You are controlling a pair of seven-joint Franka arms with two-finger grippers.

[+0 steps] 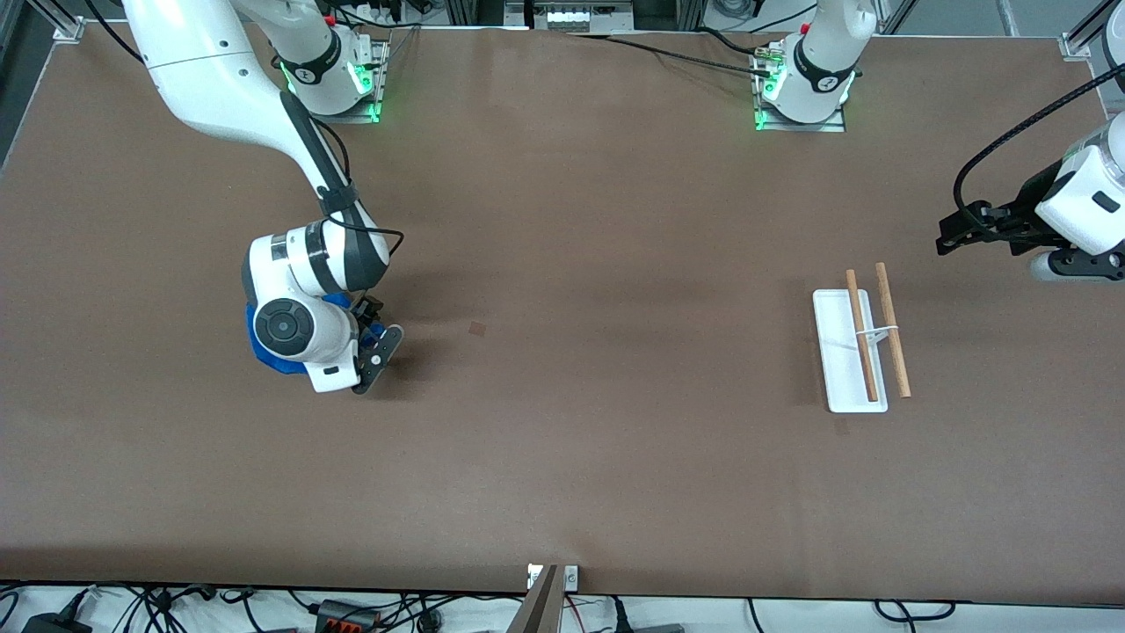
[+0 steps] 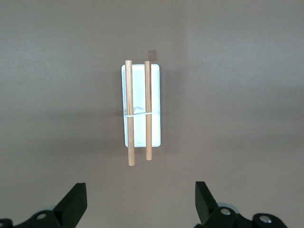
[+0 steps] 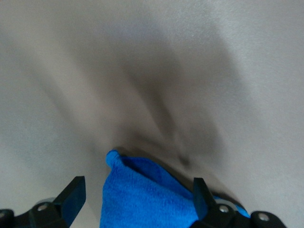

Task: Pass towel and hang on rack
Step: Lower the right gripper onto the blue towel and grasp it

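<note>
The blue towel (image 1: 262, 350) lies on the table toward the right arm's end, mostly hidden under the right arm's hand. In the right wrist view the towel (image 3: 142, 199) bulges up between the spread fingers. My right gripper (image 1: 373, 352) (image 3: 137, 183) is open and low over the towel, with one finger on each side of it. The rack (image 1: 845, 369) stands toward the left arm's end, a white base with two wooden rods (image 1: 892, 343). My left gripper (image 1: 1077, 264) (image 2: 140, 186) is open and empty, held high beside the rack (image 2: 156, 95) and waiting.
The brown table (image 1: 571, 264) spreads wide between the towel and the rack. A small dark mark (image 1: 476, 328) lies on it near the right gripper. Cables and the arm bases line the table's edges.
</note>
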